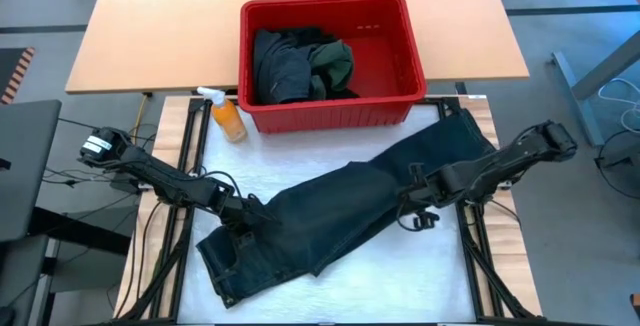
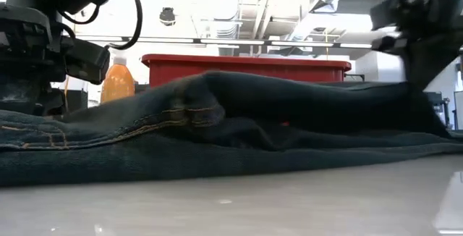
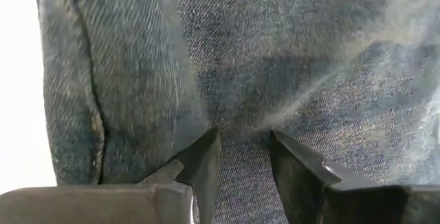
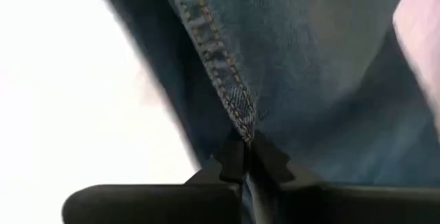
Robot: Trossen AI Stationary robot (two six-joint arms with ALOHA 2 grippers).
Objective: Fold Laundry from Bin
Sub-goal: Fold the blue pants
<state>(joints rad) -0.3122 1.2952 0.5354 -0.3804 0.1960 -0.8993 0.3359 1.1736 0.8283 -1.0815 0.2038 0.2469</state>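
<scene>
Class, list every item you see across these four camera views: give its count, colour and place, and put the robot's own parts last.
jeans: one pair, dark blue denim, spread diagonally across the white work surface in front of the bin.
laundry: a heap, black and dark green, inside the bin.
bin: one, red, at the back of the work surface.
spray bottle: one, orange with a white top, beside the bin's left front corner.
table: one, light wood, behind and under the bin.
left gripper: one, dark, at the jeans' waist end, fingers either side of a fold of denim.
right gripper: one, dark, shut on a stitched seam of the jeans' leg.
</scene>
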